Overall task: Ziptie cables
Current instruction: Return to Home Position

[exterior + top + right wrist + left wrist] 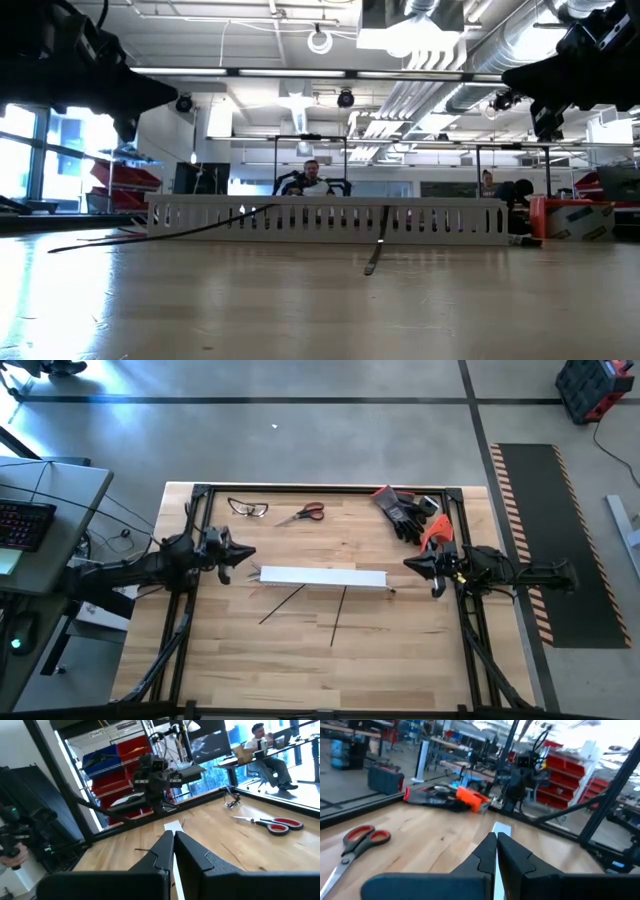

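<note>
Homing is judged underway: left pincer and right pincer, both pressed together, are held clear of the white duct; only further retraction is called for.

Bright, even overhead light falls on the surface. The duct casts only a thin, soft shadow. Blue-white glare spreads over the floor in the high view. In the low view the lamps and windows burn white. The left arm and right arm are black silhouettes, and the wood carries a pale sheen. The left pincer and right pincer show dark and matte, without highlights.
</note>
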Controlling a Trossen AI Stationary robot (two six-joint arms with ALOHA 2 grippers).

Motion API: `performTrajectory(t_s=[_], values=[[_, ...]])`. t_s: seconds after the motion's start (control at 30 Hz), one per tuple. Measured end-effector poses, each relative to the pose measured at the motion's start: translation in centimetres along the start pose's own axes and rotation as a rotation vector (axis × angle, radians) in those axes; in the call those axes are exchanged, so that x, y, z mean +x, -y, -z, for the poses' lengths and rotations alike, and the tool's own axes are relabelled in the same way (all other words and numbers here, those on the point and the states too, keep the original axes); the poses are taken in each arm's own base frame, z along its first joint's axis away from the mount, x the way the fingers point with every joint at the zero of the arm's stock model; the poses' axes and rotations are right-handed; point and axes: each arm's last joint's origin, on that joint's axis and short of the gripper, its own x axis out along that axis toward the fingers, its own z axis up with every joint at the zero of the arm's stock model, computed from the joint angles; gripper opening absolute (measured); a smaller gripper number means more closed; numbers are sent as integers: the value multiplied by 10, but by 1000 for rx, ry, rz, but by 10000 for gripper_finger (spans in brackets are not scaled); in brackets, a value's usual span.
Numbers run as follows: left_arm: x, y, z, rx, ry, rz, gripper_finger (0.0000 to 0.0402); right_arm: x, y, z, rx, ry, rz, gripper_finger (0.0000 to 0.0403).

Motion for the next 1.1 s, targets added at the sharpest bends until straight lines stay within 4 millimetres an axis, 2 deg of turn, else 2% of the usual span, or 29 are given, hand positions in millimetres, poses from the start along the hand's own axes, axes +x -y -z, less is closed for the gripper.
performTrajectory(t_s=[0.27,0.57,0.73,1.1], values=[[-1,13,14,94,-78,-71,0,0,2,0,-16,5,49,2],[-1,14,17,210,-115,-54,0,1,2,5,-140,-50,26,2],[-1,14,18,120,-121,-51,0,1,2,5,-138,-52,26,2],[-1,14,18,117,-122,-51,0,1,2,5,-138,-52,25,2]])
